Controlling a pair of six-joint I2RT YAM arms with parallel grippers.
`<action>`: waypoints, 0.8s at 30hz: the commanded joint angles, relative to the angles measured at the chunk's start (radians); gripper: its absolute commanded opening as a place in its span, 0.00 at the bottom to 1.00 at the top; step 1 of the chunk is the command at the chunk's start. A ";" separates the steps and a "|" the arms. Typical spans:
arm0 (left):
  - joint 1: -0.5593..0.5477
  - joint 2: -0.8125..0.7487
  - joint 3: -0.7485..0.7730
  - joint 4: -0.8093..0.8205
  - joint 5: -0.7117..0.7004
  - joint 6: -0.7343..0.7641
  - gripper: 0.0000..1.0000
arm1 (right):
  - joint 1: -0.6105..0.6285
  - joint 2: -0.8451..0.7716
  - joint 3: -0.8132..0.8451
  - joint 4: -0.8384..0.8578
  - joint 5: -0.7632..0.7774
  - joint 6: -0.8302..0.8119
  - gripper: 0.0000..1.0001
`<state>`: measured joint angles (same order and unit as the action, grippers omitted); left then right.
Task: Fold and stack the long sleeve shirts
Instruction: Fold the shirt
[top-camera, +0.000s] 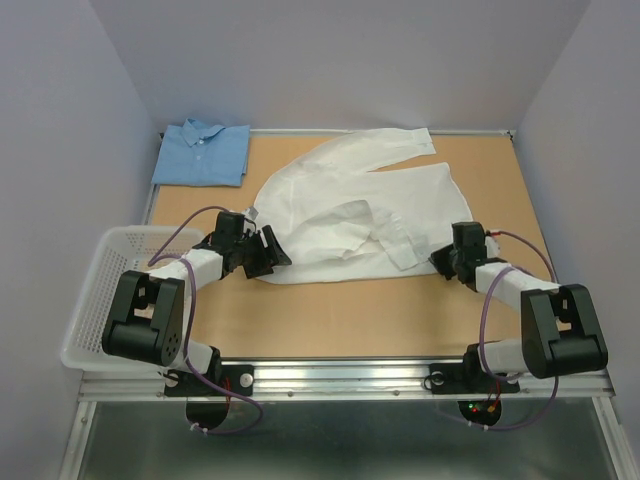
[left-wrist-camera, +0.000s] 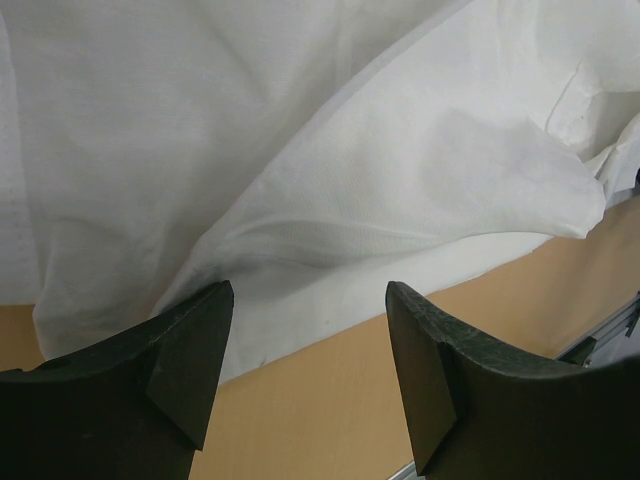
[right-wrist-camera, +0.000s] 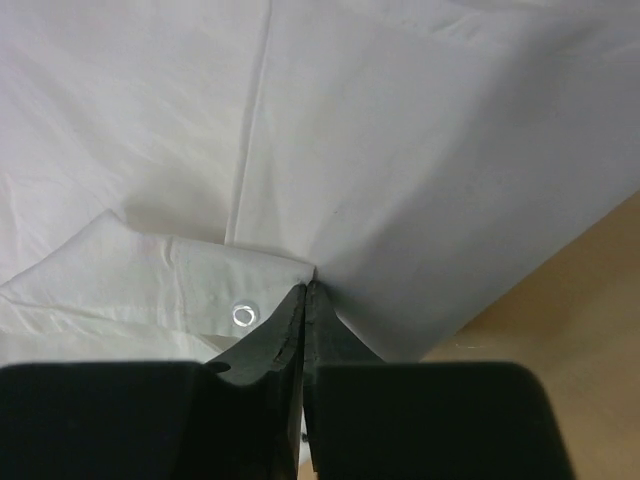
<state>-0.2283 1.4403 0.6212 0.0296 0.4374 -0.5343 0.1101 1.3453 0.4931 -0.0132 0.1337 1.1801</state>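
Crosswise lies white shirt (top-camera: 340, 215); right end effector (right-wrist-camera: 308, 288) pinches edge, left end effector (left-wrist-camera: 307, 292) agape, empty.

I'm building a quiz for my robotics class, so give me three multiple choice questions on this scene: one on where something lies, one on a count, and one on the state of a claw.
1. Where does the blue shirt lie?
A. at the near right corner
B. at the far left corner of the table
C. in the middle

2. How many shirts are in view?
A. one
B. two
C. three

3. How does the left claw stand?
A. open, holding nothing
B. shut on the blue shirt
C. shut tight on nothing

Answers:
1. B: it lies folded at the far left corner, apart from the white shirt.
2. B: one blue shirt and one white shirt show.
3. A: its fingers stand apart at the white shirt's near edge, with nothing between them.
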 joint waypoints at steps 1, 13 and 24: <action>-0.003 0.022 -0.020 -0.050 -0.031 0.028 0.75 | -0.027 -0.012 0.073 -0.001 0.044 -0.083 0.01; -0.002 0.015 -0.021 -0.048 -0.032 0.028 0.75 | -0.066 -0.032 0.187 -0.083 0.018 -0.235 0.01; -0.002 0.008 -0.026 -0.046 -0.029 0.030 0.74 | -0.070 0.060 0.140 -0.080 0.006 -0.249 0.24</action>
<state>-0.2283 1.4403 0.6212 0.0296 0.4374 -0.5331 0.0517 1.3964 0.6415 -0.0937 0.1307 0.9592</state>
